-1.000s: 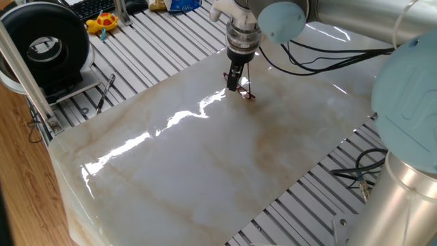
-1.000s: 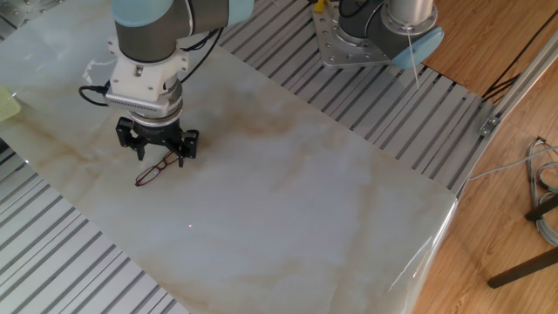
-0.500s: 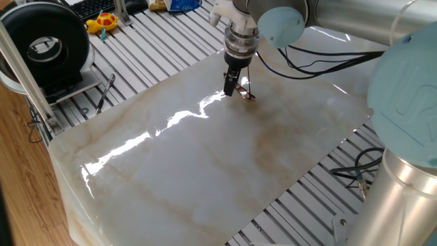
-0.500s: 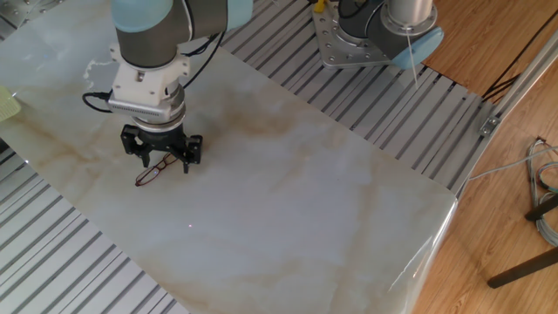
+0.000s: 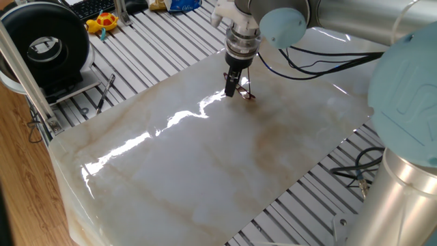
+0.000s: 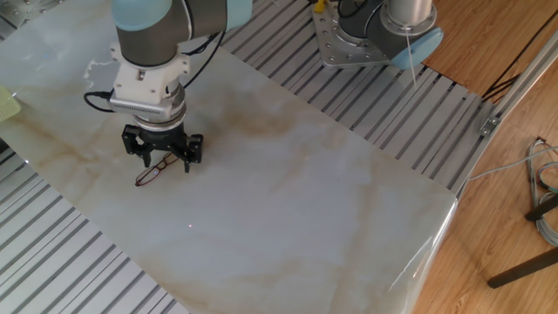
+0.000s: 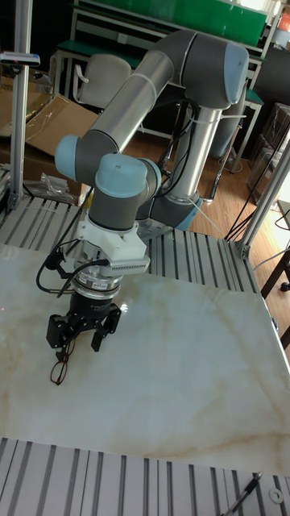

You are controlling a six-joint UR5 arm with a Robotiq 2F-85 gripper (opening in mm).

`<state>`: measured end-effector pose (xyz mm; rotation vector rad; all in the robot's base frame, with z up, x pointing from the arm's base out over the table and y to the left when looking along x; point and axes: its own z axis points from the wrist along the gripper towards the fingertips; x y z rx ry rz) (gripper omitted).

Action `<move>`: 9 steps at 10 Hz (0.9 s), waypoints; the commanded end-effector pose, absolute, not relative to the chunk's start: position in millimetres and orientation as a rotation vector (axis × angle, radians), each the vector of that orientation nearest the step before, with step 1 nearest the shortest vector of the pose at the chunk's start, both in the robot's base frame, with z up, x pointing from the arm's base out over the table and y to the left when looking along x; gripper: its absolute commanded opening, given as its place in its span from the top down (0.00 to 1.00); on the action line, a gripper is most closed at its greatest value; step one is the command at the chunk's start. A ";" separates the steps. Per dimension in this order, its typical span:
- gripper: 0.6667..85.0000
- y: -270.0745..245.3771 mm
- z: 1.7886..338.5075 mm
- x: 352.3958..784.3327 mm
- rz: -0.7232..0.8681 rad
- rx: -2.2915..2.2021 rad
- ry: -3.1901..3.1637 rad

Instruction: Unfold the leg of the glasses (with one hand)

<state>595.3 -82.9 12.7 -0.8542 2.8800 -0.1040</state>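
Observation:
The glasses (image 6: 148,176) are thin and reddish-brown, lying on the marble slab (image 6: 288,192). In one fixed view the glasses (image 5: 248,95) peek out just right of the fingers, and in the tall fixed view the glasses (image 7: 58,370) lie below and left of the hand. My gripper (image 6: 162,157) hangs straight down over their upper end, open, its black fingers (image 6: 193,153) spread on either side of the frame and close to the slab. The gripper (image 5: 232,89) and the gripper (image 7: 78,342) hold nothing; whether a finger touches the frame I cannot tell.
A black pen-like tool (image 5: 105,93) lies on the slatted table left of the slab. A round black device (image 5: 42,46), a yellow toy (image 5: 102,22) and a keyboard stand at the far left. Cables (image 5: 358,171) trail by the arm's base (image 5: 403,184).
The gripper has sunk slightly toward the slab over the glasses since a second ago, then held still. The glasses have not moved.

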 end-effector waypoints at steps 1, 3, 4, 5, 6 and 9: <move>0.16 -84.3 10.9 594.2 -0.091 -0.850 2.872; 0.16 -83.8 9.4 592.2 -0.079 -0.852 2.868; 0.16 -81.8 7.9 592.8 -0.069 -0.852 2.863; 0.16 -80.1 6.0 593.8 -0.062 -0.855 2.857; 0.16 -79.4 4.8 594.2 -0.059 -0.858 2.854; 0.16 -73.5 2.8 597.8 -0.042 -0.860 2.844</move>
